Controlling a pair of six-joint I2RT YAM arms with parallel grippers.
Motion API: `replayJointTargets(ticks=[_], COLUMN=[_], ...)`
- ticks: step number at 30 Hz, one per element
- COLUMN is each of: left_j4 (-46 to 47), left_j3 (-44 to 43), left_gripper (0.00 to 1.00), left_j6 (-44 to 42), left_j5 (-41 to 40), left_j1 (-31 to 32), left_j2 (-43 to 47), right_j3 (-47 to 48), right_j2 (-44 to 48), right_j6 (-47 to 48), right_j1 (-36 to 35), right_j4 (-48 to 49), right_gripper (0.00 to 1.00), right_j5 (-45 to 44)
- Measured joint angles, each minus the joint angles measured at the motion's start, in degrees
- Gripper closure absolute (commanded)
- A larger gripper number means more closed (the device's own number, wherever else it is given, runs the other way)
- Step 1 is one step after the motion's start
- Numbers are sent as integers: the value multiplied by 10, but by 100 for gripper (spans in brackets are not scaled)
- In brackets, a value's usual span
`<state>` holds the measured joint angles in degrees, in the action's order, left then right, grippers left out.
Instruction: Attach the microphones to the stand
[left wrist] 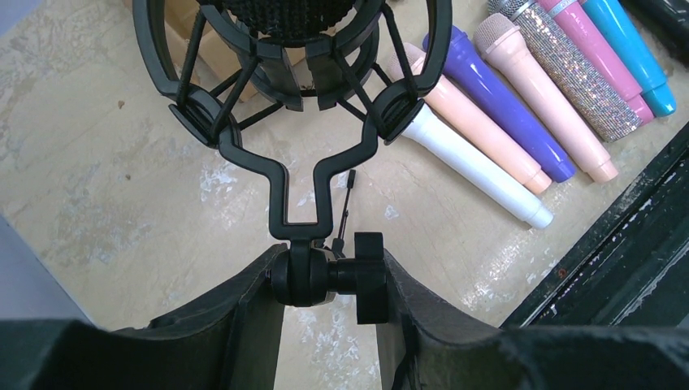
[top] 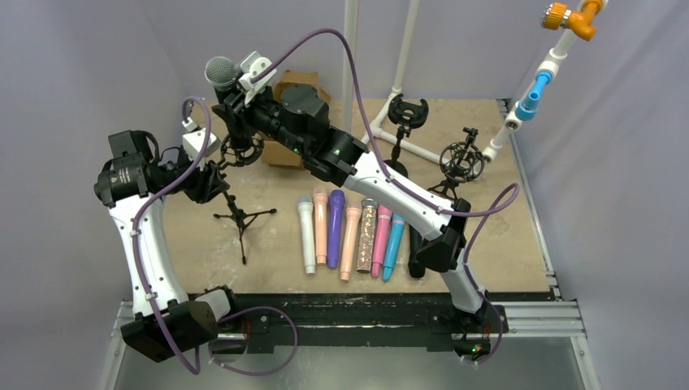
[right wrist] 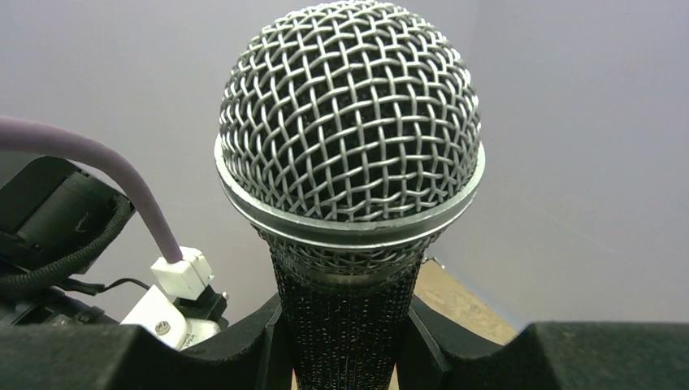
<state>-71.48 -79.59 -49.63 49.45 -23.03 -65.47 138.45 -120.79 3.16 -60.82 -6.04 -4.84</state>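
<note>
A black glitter microphone with a silver mesh head (right wrist: 349, 122) stands upright, and my right gripper (right wrist: 348, 325) is shut on its body just under the head. From above, this microphone (top: 221, 73) is at the back left, over the stand's black shock mount (top: 241, 150). In the left wrist view its dark body (left wrist: 284, 10) sits inside the mount's ring (left wrist: 292, 73). My left gripper (left wrist: 329, 280) is shut on the stand's swivel joint and knob below the mount. The tripod (top: 240, 218) hangs above the table. Several microphones lie in a row: white (top: 306, 236), purple (top: 335, 227), silver glitter (top: 367, 236), blue (top: 393, 246).
Two more black shock-mount stands (top: 406, 114) (top: 461, 158) stand at the back right. A cardboard box (top: 291, 85) sits behind my right arm. A white pipe frame (top: 404, 57) rises at the back. The row of microphones (left wrist: 520, 122) lies right of the held stand.
</note>
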Motion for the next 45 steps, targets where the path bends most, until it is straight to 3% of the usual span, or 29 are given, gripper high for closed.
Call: replayJointTargets(ticks=[15,20,45], left_j4=[24,41,269], left_j3=[20,28,122], left_gripper=[84,93,89], left_j6=[2,10,169], left_j5=[17,22,7], left_j1=[-1,-1,0], left_j2=[11,15,38], right_j3=[33,35,8], right_j2=[-10,-10,0], right_j6=[16,21,12], right_j1=[-2,-2,3], right_j4=[-50,-80,-122], right_gripper=[100,100,100], right_j5=[2,13,0])
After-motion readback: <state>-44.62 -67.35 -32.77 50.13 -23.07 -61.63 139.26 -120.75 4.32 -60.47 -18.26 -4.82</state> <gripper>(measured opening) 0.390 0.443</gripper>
